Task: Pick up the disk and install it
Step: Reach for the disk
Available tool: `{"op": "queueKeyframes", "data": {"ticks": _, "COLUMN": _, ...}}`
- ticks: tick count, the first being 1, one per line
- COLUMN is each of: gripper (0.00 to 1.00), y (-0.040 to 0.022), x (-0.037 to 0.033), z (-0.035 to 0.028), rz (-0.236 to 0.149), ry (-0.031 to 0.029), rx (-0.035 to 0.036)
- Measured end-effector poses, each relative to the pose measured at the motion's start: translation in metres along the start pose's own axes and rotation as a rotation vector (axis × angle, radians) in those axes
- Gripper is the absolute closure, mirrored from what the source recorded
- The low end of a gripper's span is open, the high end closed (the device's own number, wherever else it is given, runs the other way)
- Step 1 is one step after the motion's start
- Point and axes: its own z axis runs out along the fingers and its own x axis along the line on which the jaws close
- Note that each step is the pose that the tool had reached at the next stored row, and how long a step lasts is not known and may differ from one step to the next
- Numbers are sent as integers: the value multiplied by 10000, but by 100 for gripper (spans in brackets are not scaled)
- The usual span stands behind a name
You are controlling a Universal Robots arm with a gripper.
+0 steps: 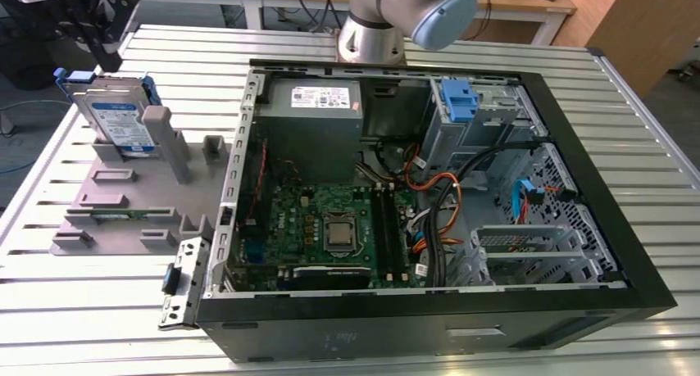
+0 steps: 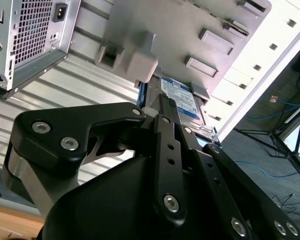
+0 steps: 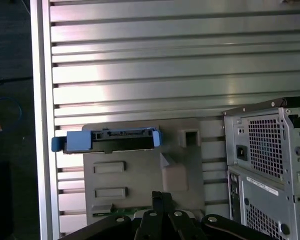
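Note:
The disk [image 1: 118, 118], silver-grey with a white-and-blue label and blue rails, stands on edge in a slot of the grey holder [image 1: 131, 204] on the exterior view's left. My gripper [image 1: 107, 52] hangs above and just behind it, apart from it. In the first wrist view the disk [image 3: 107, 140] shows edge-on as a blue strip, some way from my gripper [image 3: 162, 199], whose fingertips lie together with nothing between them. In the second wrist view the labelled face of the disk [image 2: 182, 100] shows just past the black fingers [image 2: 166, 117].
An open computer case [image 1: 612, 253] lies flat in the middle of the slatted metal table [image 1: 645, 89]. Inside are a grey power-supply box [image 1: 311, 106], the motherboard [image 1: 328, 228], cables and a drive cage with a blue clip [image 1: 460, 101]. The arm's base [image 1: 372, 32] stands behind the case.

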Motion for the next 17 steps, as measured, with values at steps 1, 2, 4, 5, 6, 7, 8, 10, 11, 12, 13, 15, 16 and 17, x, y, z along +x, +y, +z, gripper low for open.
{"op": "queueKeyframes", "data": {"ticks": 1, "gripper": 89, "y": 14, "x": 14, "z": 8, "rz": 2, "ry": -1, "rx": 0}}
{"op": "queueKeyframes", "data": {"ticks": 2, "gripper": 89, "y": 27, "x": 27, "z": 15, "rz": 5, "ry": 0, "rx": 0}}
{"op": "queueKeyframes", "data": {"ticks": 4, "gripper": 89, "y": 49, "x": 50, "z": 32, "rz": 9, "ry": 1, "rx": 1}}
{"op": "queueKeyframes", "data": {"ticks": 5, "gripper": 89, "y": 62, "x": 62, "z": 42, "rz": 11, "ry": 1, "rx": 2}}
{"op": "queueKeyframes", "data": {"ticks": 6, "gripper": 89, "y": 65, "x": 66, "z": 43, "rz": 13, "ry": 1, "rx": 2}}
{"op": "queueKeyframes", "data": {"ticks": 7, "gripper": 89, "y": 65, "x": 66, "z": 43, "rz": 12, "ry": 1, "rx": 1}}
{"op": "queueKeyframes", "data": {"ticks": 8, "gripper": 89, "y": 65, "x": 66, "z": 43, "rz": 11, "ry": 2, "rx": 2}}
{"op": "queueKeyframes", "data": {"ticks": 10, "gripper": 89, "y": 66, "x": 66, "z": 44, "rz": 12, "ry": 0, "rx": 1}}
{"op": "queueKeyframes", "data": {"ticks": 11, "gripper": 89, "y": 67, "x": 66, "z": 44, "rz": 12, "ry": 0, "rx": 1}}
{"op": "queueKeyframes", "data": {"ticks": 12, "gripper": 89, "y": 67, "x": 66, "z": 44, "rz": 12, "ry": 0, "rx": 1}}
{"op": "queueKeyframes", "data": {"ticks": 13, "gripper": 89, "y": 67, "x": 66, "z": 44, "rz": 12, "ry": 0, "rx": 0}}
{"op": "queueKeyframes", "data": {"ticks": 15, "gripper": 89, "y": 67, "x": 66, "z": 44, "rz": 12, "ry": 0, "rx": 1}}
{"op": "queueKeyframes", "data": {"ticks": 16, "gripper": 89, "y": 67, "x": 67, "z": 44, "rz": 12, "ry": 0, "rx": 1}}
{"op": "queueKeyframes", "data": {"ticks": 17, "gripper": 89, "y": 67, "x": 66, "z": 44, "rz": 12, "ry": 0, "rx": 1}}
